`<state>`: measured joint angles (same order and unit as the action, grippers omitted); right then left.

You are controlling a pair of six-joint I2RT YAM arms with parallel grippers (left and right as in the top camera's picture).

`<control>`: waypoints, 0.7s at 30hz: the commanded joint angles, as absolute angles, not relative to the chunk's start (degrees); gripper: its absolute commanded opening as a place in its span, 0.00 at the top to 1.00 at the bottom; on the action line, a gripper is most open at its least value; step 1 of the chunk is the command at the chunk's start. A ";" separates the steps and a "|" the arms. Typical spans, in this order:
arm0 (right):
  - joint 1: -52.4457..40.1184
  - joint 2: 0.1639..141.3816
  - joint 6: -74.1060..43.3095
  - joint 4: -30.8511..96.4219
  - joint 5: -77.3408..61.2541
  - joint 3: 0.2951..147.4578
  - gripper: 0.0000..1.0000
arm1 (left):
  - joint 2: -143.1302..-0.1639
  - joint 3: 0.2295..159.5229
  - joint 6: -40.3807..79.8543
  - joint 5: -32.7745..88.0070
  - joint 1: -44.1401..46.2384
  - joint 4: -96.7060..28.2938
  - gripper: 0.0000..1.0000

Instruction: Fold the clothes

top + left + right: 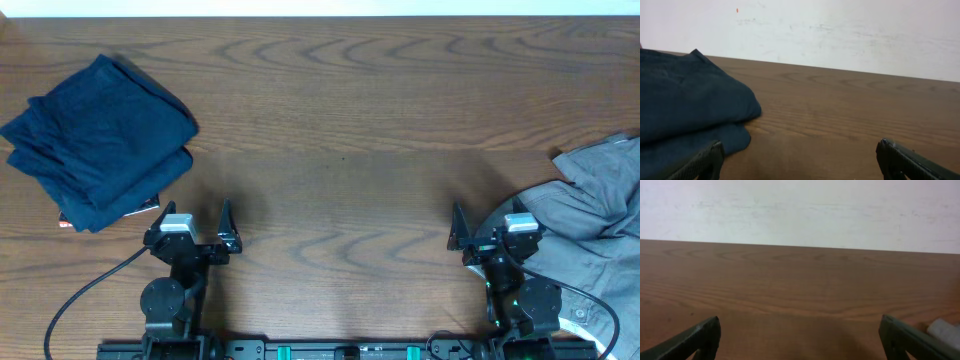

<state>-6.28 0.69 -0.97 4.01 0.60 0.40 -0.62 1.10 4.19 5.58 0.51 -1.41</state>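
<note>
R gripper [497, 238] jaws apart, empty; grey shorts [590, 205] crumpled just beside, R side.

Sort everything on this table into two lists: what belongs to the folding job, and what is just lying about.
For the job:
grey shorts, crumpled at the right, not yet folded

Just lying about:
dark navy garments, already folded in a pile at the far left

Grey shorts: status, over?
Left pincer open, empty. Right pincer open, empty. Grey shorts crumpled far right, unfolded. Navy pile far left, not in the way.
</note>
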 commanded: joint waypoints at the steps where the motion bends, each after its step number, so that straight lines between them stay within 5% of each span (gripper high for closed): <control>1: -5.54 0.38 -0.34 4.23 0.16 0.32 0.01 | -0.34 0.23 3.25 5.91 0.30 -3.40 0.02; 21: -5.54 0.38 -0.38 4.23 -0.99 0.32 0.01 | -0.34 0.23 3.25 5.93 0.30 -3.40 0.02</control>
<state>-6.28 0.69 -0.97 4.01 0.40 0.40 -0.62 1.10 4.19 5.58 0.51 -1.41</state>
